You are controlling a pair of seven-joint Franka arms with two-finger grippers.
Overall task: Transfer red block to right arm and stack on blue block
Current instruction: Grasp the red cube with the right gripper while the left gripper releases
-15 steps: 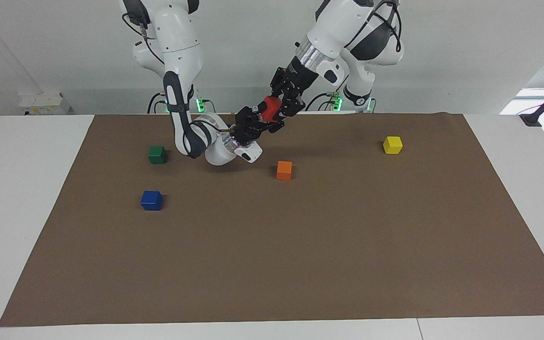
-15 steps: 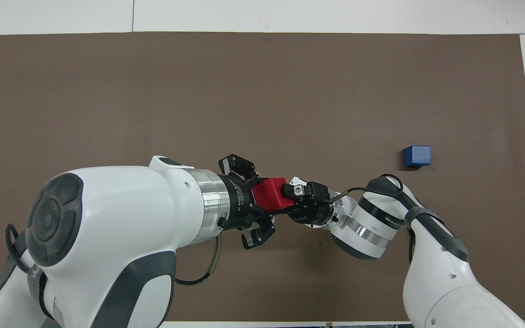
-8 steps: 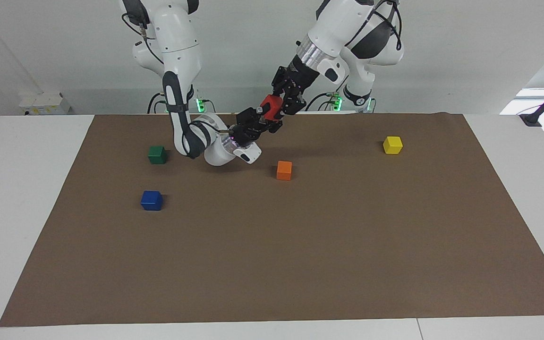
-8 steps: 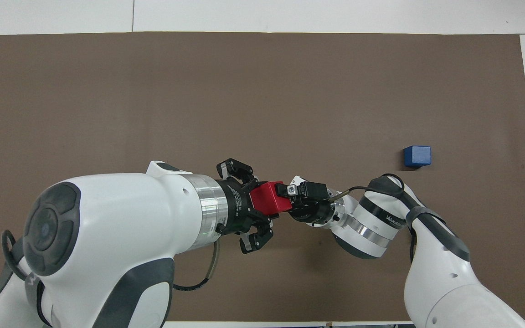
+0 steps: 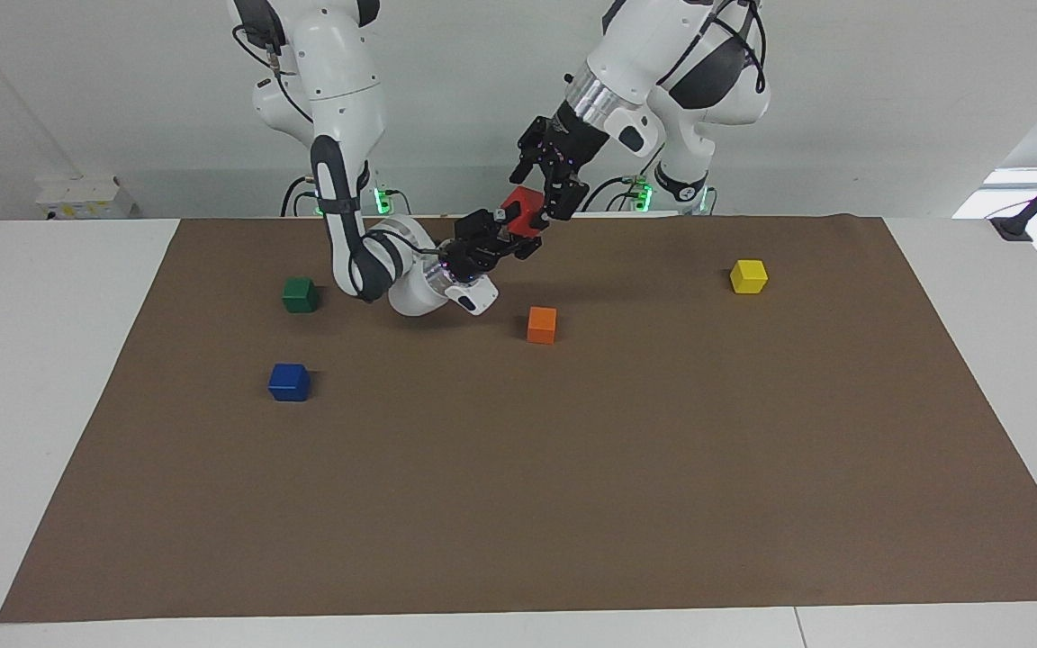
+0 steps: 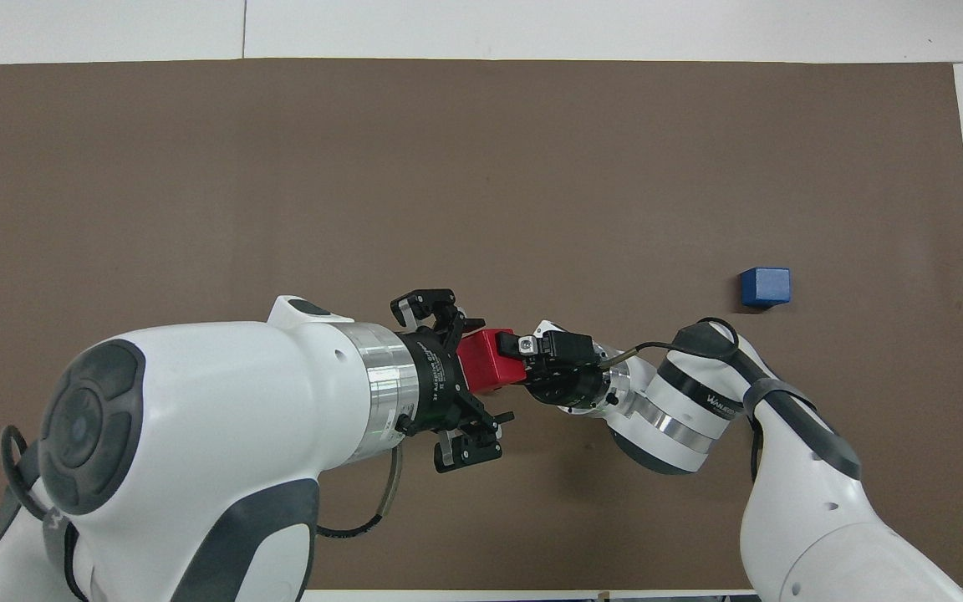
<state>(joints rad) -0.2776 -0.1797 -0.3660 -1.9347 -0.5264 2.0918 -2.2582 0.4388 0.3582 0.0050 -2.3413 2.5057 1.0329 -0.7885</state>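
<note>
The red block (image 5: 521,205) hangs in the air between both grippers, over the part of the mat closest to the robots, above the middle of the table; it also shows in the overhead view (image 6: 486,372). My right gripper (image 5: 517,230) (image 6: 510,366) is shut on it, coming in from the right arm's end. My left gripper (image 5: 544,183) (image 6: 471,378) stands around the block with its fingers spread wide, clear of its sides. The blue block (image 5: 289,382) (image 6: 765,287) sits alone on the mat toward the right arm's end.
A green cube (image 5: 300,294) lies nearer to the robots than the blue block. An orange cube (image 5: 542,324) lies on the mat near the grippers' spot, farther from the robots. A yellow cube (image 5: 748,275) lies toward the left arm's end. A brown mat (image 5: 572,495) covers the table.
My left gripper's fingers have spread apart and let go of the red block, and its wrist has drawn up a little. My right gripper keeps its hold on the block.
</note>
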